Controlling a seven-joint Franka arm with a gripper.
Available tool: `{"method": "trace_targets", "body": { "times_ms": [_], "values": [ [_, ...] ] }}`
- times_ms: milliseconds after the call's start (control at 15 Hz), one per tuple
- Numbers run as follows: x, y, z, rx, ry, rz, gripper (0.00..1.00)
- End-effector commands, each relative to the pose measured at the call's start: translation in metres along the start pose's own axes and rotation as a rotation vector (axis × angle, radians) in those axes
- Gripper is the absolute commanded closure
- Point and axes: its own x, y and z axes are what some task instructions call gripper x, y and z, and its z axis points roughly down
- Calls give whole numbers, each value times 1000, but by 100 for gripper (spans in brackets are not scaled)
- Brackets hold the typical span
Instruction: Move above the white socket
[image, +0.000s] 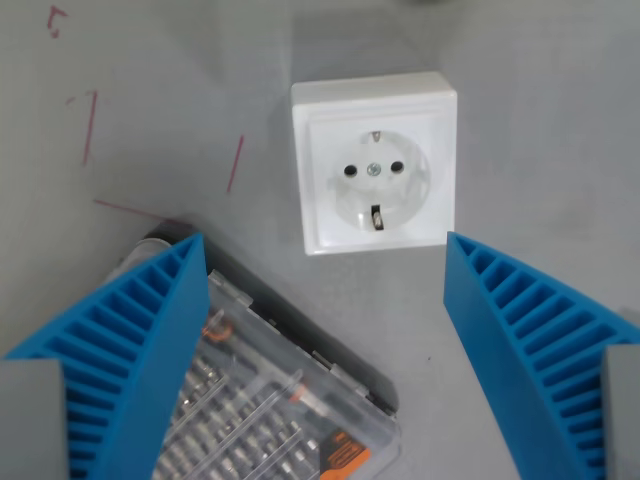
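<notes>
The hand (325, 250) hangs with its blue fingers (140, 340) spread wide apart, empty, the white socket (375, 162) lying flat on the grey worktop (540, 110) between their tips; a clear bit case (270, 400) lies near.

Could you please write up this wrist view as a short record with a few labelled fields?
target: white socket, face up on the grey table
end effector: open, blue ribbed fingers apart, holding nothing
alignment: socket sits above the midpoint between the fingertips in the picture, slightly toward the wrist view's right
nearby: clear bit case, partly behind the finger on the wrist view's left
markings: red pen lines on the table
</notes>
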Motion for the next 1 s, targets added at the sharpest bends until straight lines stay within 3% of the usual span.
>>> {"method": "trace_targets", "body": {
  "times_ms": [67,1000],
  "values": [
    [6,10,6,5,19,-66,0],
    [18,23,20,25,1,-70,0]
  ]
}}
